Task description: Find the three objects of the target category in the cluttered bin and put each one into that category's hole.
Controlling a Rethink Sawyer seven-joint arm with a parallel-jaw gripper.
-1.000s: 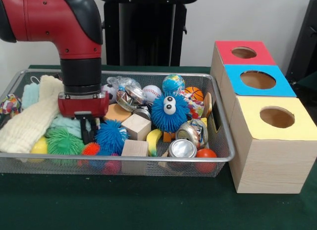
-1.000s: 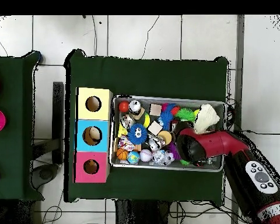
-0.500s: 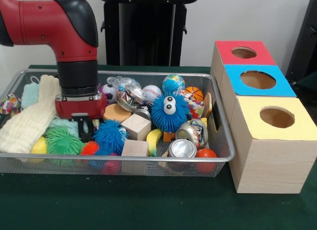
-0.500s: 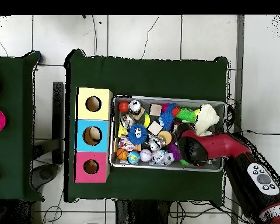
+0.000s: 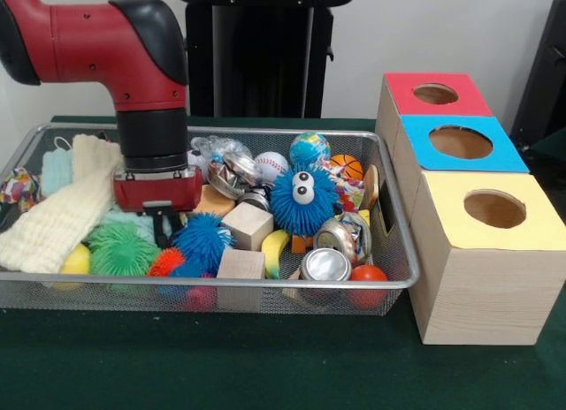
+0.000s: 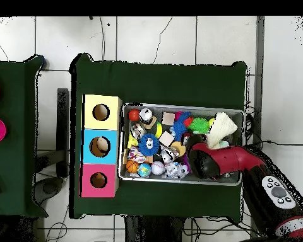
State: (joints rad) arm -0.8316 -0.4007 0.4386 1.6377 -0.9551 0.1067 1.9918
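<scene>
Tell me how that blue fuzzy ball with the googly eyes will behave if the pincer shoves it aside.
The blue fuzzy ball looks soft and spiky, so it would likely squash and spring back. Being round, it may roll, though the wooden cube and metal tin around it should check that. It probably weighs little, so a light push should do.

the front view sits low and close across the table from the robot, facing the bin [image 5: 212, 282] side-on. the overhead view looks straight down from high above the bin [image 6: 182, 179], turned half round, and both views share the bin.
</scene>
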